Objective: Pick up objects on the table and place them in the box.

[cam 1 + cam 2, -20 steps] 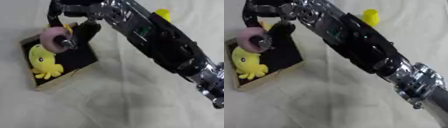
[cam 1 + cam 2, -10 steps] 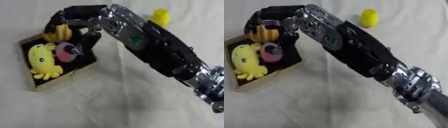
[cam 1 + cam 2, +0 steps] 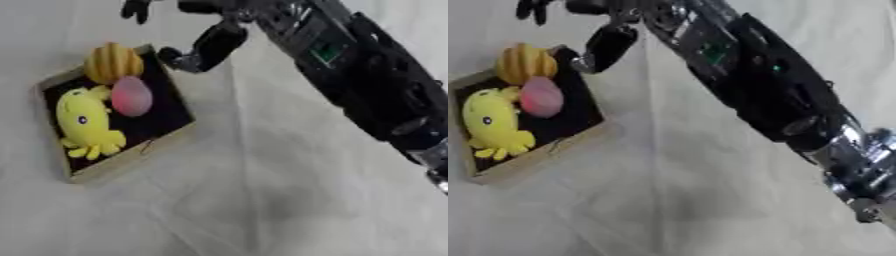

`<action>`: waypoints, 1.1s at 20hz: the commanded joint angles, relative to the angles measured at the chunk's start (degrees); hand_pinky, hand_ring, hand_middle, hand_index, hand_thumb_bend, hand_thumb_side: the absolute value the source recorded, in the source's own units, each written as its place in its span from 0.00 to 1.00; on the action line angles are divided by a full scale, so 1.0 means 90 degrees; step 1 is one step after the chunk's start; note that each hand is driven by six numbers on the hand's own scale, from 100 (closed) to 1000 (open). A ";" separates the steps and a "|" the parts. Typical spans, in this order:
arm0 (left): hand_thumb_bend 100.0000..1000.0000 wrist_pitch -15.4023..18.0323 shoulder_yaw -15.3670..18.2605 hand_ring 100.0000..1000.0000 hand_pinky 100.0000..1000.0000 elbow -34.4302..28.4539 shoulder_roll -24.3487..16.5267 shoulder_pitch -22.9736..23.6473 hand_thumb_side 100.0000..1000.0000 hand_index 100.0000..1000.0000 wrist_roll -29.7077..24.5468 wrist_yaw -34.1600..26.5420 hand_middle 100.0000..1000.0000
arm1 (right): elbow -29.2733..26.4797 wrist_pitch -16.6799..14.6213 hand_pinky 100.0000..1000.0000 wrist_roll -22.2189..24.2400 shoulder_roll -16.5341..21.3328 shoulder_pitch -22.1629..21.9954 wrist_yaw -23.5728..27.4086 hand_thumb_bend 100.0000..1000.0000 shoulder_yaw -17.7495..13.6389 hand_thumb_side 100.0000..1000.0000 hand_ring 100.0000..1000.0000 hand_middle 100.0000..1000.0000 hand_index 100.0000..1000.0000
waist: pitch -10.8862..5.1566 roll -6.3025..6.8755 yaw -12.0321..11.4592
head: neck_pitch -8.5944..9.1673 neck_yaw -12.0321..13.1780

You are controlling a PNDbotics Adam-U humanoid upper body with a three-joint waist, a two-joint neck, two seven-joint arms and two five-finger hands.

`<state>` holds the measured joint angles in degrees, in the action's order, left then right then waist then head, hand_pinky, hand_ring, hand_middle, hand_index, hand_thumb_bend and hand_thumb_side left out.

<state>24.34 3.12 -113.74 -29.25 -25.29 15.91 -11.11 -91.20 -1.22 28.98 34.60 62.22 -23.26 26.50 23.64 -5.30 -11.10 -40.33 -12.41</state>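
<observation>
Right hand point(image 3: 203, 47), fingers relaxed and holding nothing, hangs above the far edge of the box point(image 3: 131, 159) near the desk's point(image 3: 262, 200) left edge, which contains a pink object point(image 3: 132, 96), yellow plush point(image 3: 81, 121) and orange object point(image 3: 112, 62).

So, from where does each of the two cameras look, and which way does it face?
Left eye view: sits in the robot's head, faces down at the table; shows the box at left and the right arm crossing from the right, its hand above the box, fingers relaxed.
Right eye view: sits in the head beside the first, faces down too; the same arm and more of its silver joint at lower right.
Both share the box with a yellow toy, a pink item and an orange item. The left hand shows in neither.
</observation>
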 commanded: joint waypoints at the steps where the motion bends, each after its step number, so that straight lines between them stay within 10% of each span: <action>1: 0.00 -0.0007 0.0099 0.60 0.71 -0.0094 -0.0182 -0.0004 0.40 0.76 0.0059 0.0050 0.57 | -0.0077 0.0203 0.91 -0.0235 0.0697 -0.0070 0.0175 0.12 -0.0471 0.00 0.91 0.72 0.88 | -0.0202 0.0045 0.0040 | -0.0019 0.0096; 11: 0.00 -0.0020 0.0123 0.59 0.70 -0.0094 -0.0216 0.0062 0.40 0.76 0.0116 0.0131 0.56 | 0.0616 0.0204 0.91 -0.0710 0.1819 -0.1097 -0.0164 0.26 -0.1313 0.08 0.94 0.75 0.89 | -0.0134 0.0092 0.0160 | 0.0056 0.0199; 22: 0.00 -0.0027 0.0123 0.59 0.70 -0.0094 -0.0218 0.0028 0.42 0.76 0.0148 0.0181 0.56 | 0.1272 0.0103 0.92 -0.0844 0.2100 -0.1532 -0.0570 0.32 -0.1660 0.14 0.95 0.77 0.90 | 0.0052 0.0107 0.0193 | 0.0291 0.0157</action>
<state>24.06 3.63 -113.74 -29.75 -24.49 17.07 -9.83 -80.02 -0.26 21.74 50.74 47.82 -27.74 12.71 24.64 -5.27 -9.45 -38.61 -10.92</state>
